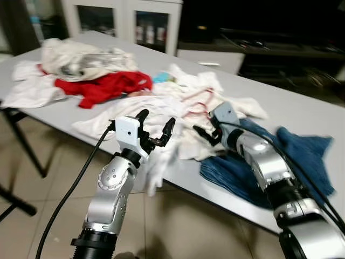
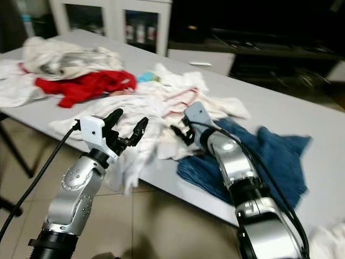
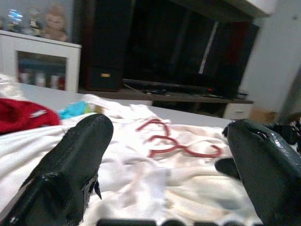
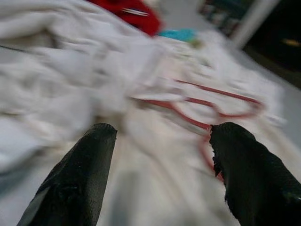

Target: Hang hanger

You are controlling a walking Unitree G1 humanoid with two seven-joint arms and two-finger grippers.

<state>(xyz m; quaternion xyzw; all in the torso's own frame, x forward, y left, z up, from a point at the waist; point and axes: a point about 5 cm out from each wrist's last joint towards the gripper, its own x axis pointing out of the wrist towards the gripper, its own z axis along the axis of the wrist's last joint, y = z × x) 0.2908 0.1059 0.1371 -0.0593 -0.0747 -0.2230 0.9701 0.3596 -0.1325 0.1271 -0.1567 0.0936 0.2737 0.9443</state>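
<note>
A thin red hanger (image 1: 198,104) lies flat on a heap of white clothes (image 1: 161,110) in the middle of the grey table (image 1: 302,113). Its loops show in the left wrist view (image 3: 181,147) and in the right wrist view (image 4: 214,112). My left gripper (image 1: 156,123) hovers open at the table's near edge, over the white cloth, short of the hanger. My right gripper (image 1: 206,131) is open too, low over the white clothes just on the near side of the hanger, holding nothing. Part of the hanger is tucked among cloth folds.
A red garment (image 1: 108,86) and a cream pile (image 1: 81,59) lie at the table's left. A blue cloth (image 1: 302,156) lies under my right forearm. White cloth (image 1: 156,172) hangs over the near edge. Black table legs (image 1: 24,145) stand left; a white cabinet (image 1: 129,24) behind.
</note>
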